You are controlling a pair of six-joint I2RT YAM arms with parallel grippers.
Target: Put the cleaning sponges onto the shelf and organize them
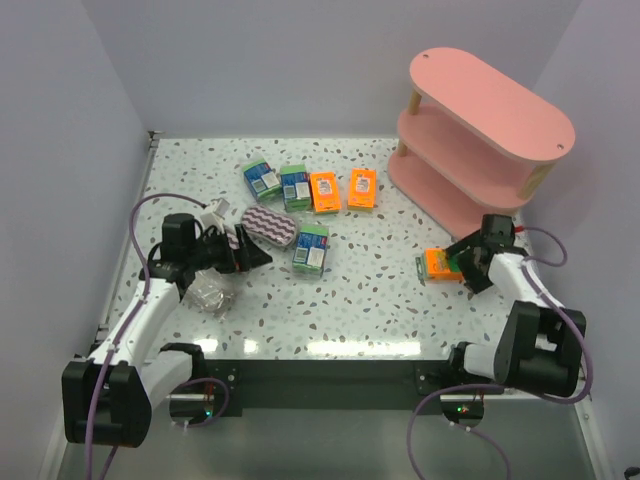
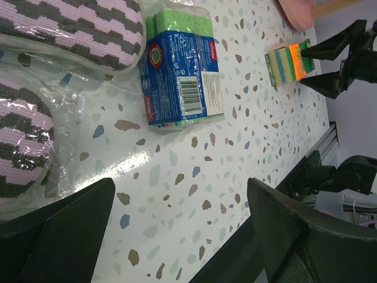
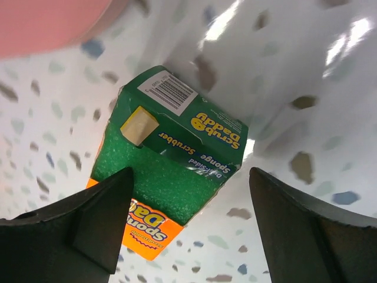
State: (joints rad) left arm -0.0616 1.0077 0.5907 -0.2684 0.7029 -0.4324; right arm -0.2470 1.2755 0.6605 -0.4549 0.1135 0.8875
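The speckled table carries a pink shelf at its far right corner, scattered sponge packs mid-table, and an orange pack near the shelf.

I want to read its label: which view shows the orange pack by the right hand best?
The right wrist view: the orange pack shows large, framed by the open right hand, label readable. The top view shows it small beside that hand. The left wrist view shows only its distant striped edge.

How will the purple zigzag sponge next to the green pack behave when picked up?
The purple zigzag sponge looks padded, so it probably squashes. Its clear wrap is loose and glossy, so a grip may slip. Lying flat, it seems unlikely to roll.
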